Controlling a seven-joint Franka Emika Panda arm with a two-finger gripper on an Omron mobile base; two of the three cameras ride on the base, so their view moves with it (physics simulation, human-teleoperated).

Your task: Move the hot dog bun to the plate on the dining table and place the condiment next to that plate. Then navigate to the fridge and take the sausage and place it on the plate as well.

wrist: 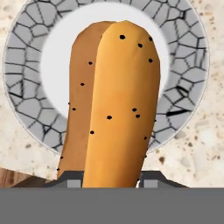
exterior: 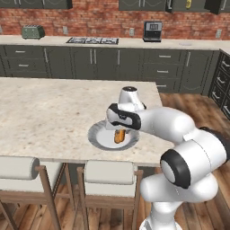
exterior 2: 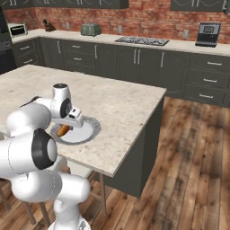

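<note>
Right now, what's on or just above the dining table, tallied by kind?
Hot dog bun, held in the gripper: 1
Plate: 1
Total: 2, on the dining table.

The white arm [exterior: 179, 148] comes up from the base, bends at its big round elbow with the dark ring, and reaches forward and low. Its wrist turns down, so the hand points toward the floor (almost straight down in the left base view). The gripper [exterior: 119, 134] hangs under the wrist with its two small dark fingers [wrist: 70, 180] close together, one on each side of the hot dog bun [wrist: 114, 105], pinching it. From the right base view the gripper [exterior 2: 64, 130] sits just below the round wrist joint.
</note>
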